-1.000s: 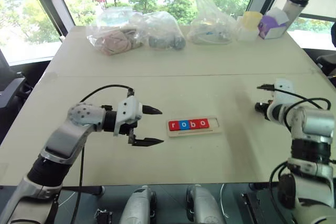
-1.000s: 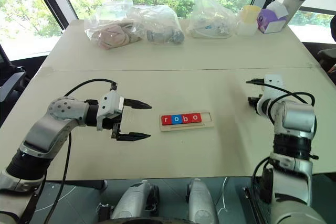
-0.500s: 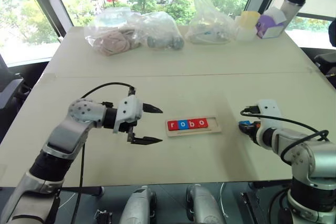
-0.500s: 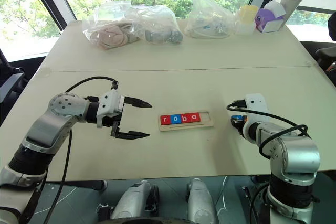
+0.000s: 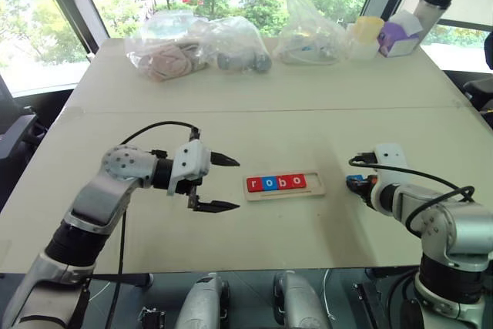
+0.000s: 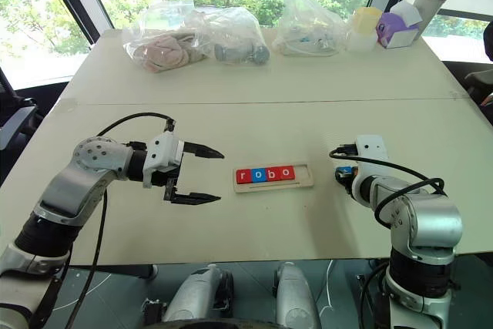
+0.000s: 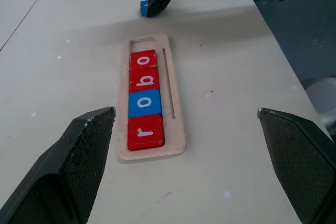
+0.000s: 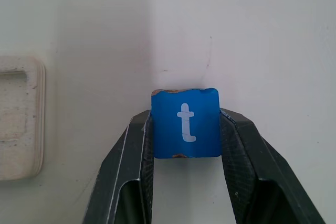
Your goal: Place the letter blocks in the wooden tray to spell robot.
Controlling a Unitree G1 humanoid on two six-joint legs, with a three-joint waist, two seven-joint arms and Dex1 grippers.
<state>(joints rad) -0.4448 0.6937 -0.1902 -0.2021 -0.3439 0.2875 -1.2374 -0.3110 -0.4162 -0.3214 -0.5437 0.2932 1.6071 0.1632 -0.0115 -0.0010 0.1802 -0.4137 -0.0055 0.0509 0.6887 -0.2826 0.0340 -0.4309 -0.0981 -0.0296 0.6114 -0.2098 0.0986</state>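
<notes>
The wooden tray [image 5: 313, 182] lies at the table's middle. It holds several letter blocks in a row: red r [image 7: 145, 131], blue o [image 7: 144, 103], red b [image 7: 143, 80] and red o [image 7: 143, 60]. The slot at its right end is bare. My right gripper [image 8: 186, 115] is low over the table just right of the tray, fingers closed against both sides of the blue t block [image 8: 186, 123], letter facing up. My left gripper [image 5: 235, 184] hovers left of the tray, wide open and holding nothing, pointing at it.
Clear plastic bags [image 5: 199, 45] of items, a yellow cup [image 5: 368, 32], a purple box [image 5: 399, 38] and a travel mug [image 5: 432, 8] line the table's far edge. A seam [image 5: 262, 110] crosses the table behind the tray.
My right arm swung in toward the tray and stayed low over the table with the blue block at its tips. The left arm stayed still.
</notes>
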